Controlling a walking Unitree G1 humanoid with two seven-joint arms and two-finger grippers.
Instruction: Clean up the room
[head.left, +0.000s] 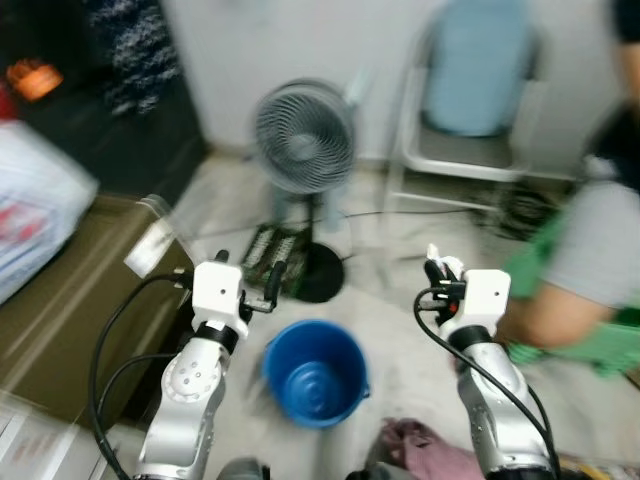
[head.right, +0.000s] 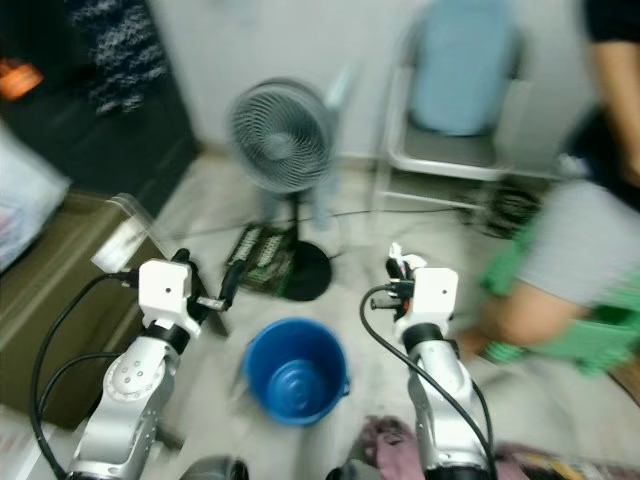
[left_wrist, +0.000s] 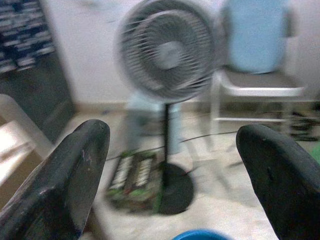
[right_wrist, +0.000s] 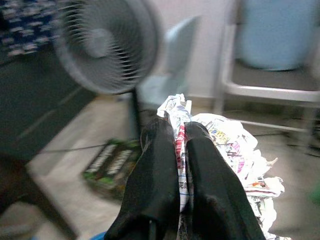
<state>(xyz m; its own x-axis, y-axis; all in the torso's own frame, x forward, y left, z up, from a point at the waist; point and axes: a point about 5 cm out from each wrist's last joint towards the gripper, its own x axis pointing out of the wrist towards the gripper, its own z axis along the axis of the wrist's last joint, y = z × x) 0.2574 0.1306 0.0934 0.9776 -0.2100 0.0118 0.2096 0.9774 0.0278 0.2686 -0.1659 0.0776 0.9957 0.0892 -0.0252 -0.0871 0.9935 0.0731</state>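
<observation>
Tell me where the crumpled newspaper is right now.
The crumpled newspaper is pinched in the right gripper, held up on the robot's right, above the floor just right of the blue bucket and in front of the fan.

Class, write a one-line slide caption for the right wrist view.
Right hand shut on crumpled printed newspaper, grey pedestal fan beyond.

Left gripper (left_wrist: 170, 165) spread wide, right gripper (right_wrist: 172, 150) clamped, both arms raised
</observation>
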